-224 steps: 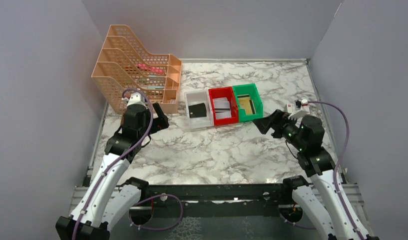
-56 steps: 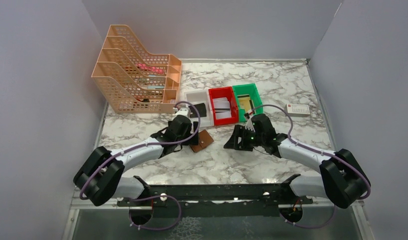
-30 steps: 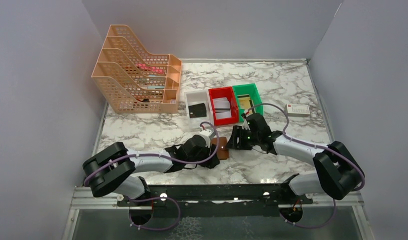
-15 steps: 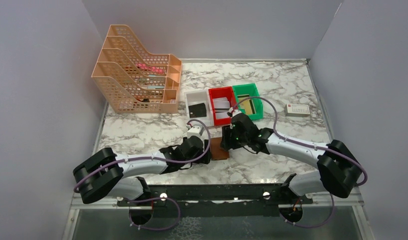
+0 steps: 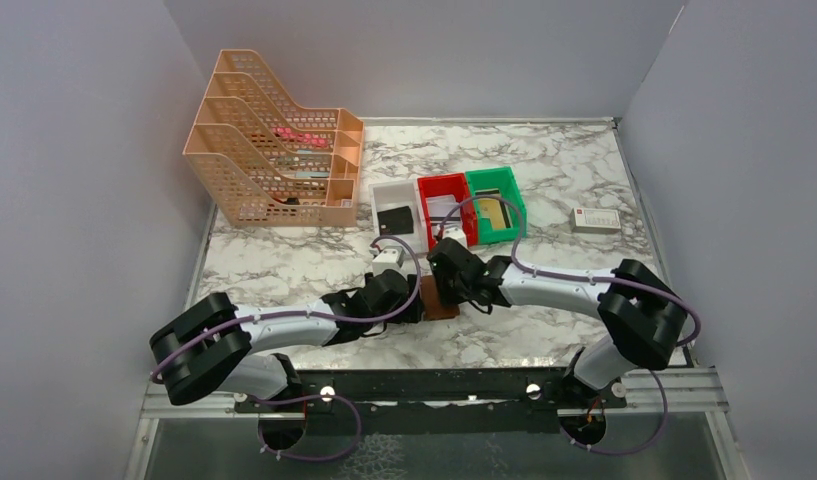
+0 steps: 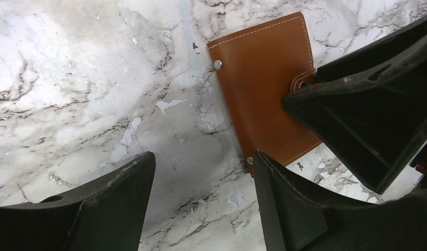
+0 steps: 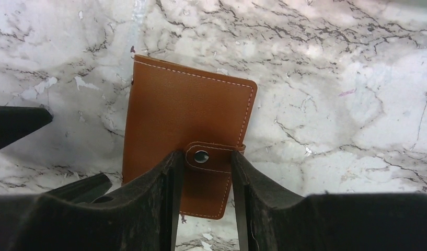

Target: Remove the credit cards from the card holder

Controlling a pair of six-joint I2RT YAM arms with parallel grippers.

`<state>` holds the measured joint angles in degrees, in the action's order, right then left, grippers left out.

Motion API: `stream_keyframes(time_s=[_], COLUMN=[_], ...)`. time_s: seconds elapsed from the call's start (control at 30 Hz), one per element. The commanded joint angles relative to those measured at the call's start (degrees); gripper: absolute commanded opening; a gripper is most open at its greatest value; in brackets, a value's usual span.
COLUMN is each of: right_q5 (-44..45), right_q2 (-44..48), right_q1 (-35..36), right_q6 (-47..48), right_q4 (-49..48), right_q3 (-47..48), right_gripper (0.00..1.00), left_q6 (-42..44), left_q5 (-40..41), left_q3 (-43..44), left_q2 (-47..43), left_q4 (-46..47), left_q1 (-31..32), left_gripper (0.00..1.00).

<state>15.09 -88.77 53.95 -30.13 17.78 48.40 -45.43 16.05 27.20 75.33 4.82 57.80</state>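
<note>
The card holder (image 5: 440, 299) lies closed and flat on the marble, a brown booklet with its snap tab (image 7: 211, 157) fastened. Any credit cards inside it are hidden. My right gripper (image 7: 205, 163) hangs over its near half, jaws narrowed, with one finger on each side of the tab. My left gripper (image 6: 200, 175) stands open over bare marble, and its right finger (image 6: 274, 178) is at the holder's (image 6: 263, 89) near corner. Loose credit cards lie in the bins: a black one (image 5: 394, 220), white ones (image 5: 442, 208) and a gold one (image 5: 494, 210).
The white bin (image 5: 376, 205), red bin (image 5: 421, 200) and green bin (image 5: 491, 176) stand in a row behind the grippers. An orange mesh file rack (image 5: 274, 150) fills the back left. A small white box (image 5: 595, 220) lies at the right. Grey walls enclose the table.
My right gripper slid left over the holder and narrowed its jaws round the tab. My left gripper opened, let the holder go and drew back slightly left.
</note>
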Motion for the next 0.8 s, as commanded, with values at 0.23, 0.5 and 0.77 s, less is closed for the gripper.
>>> stream_keyframes(time_s=[0.23,0.5,0.77], right_q5=[4.3,1.9,-5.7], right_q2=[-3.5,-0.9,6.6], right_q1=[0.3,0.4,0.2], right_q6=[-1.7,-3.5,-4.5], right_q4=[0.0,-3.4,-10.6], right_q3=[-1.1,-4.1,-9.0], right_gripper=[0.10,0.01,0.01], left_q6=[0.9,2.6,2.6], left_q5=[-1.3,-1.2,-0.4], left_q3=[2.5,7.3,8.3], left_q2=[2.0,5.5,9.2], left_q4=[-0.2,-0.2,-0.6], left_q1=[-0.3,-0.3,-0.3], left_gripper=[0.72,0.73,0.75])
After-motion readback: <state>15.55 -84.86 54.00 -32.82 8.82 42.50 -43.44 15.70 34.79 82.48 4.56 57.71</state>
